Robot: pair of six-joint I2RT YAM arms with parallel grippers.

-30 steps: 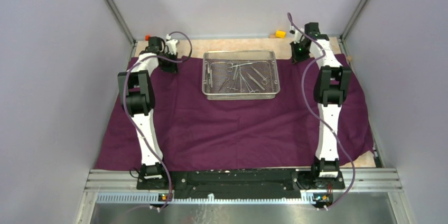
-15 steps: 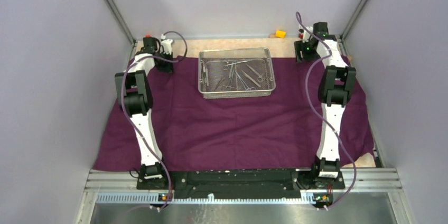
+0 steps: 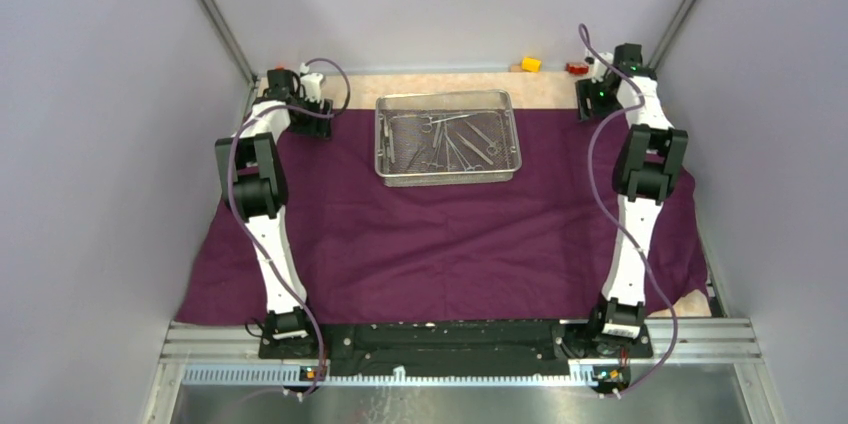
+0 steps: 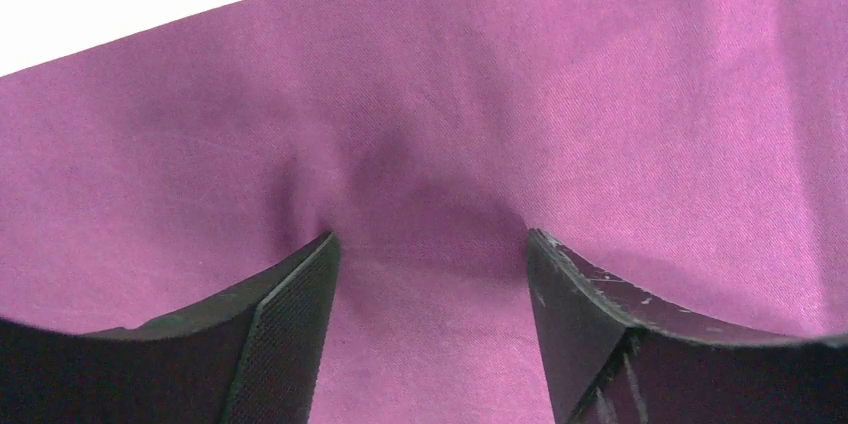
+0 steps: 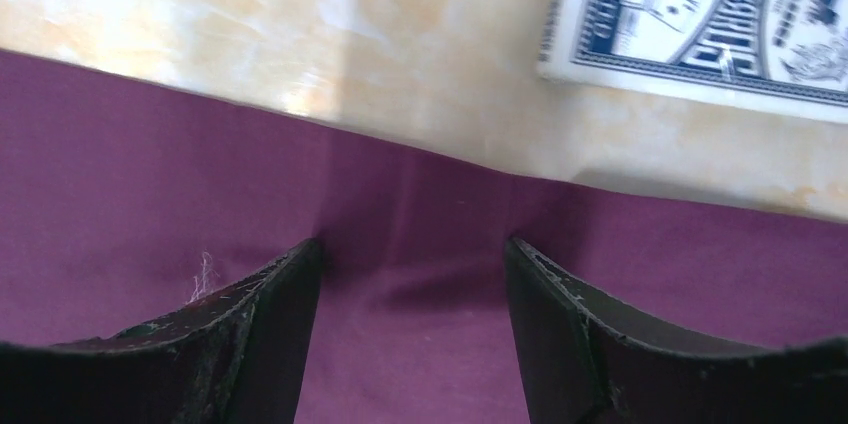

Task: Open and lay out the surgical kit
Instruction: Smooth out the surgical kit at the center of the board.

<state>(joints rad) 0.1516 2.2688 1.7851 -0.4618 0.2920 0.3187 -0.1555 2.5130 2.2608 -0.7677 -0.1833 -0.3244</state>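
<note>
The dark purple cloth point(image 3: 440, 234) lies spread flat over the table. The wire-mesh steel tray point(image 3: 447, 177) stands on its far middle part, with several steel clamps and tweezers point(image 3: 452, 139) inside. At the cloth's far left corner my left gripper point(image 3: 312, 116) is open. In the left wrist view its fingertips point(image 4: 430, 239) straddle a small crease of cloth point(image 4: 500, 94) without pinching it. My right gripper point(image 3: 590, 104) is open at the far right corner. In the right wrist view the gripper point(image 5: 412, 242) hangs over the cloth's edge point(image 5: 150, 164).
A blue-white card packet point(image 5: 700, 14) lies on the bare tabletop point(image 5: 300, 14) just beyond the cloth's far right edge. A yellow block point(image 3: 531, 64) and a red block point(image 3: 577, 68) sit at the back edge. Grey walls close in on both sides.
Both grippers have opened and let go of the cloth's far corners. The arms moved outward, and the cloth with the tray slid slightly toward the back left.
</note>
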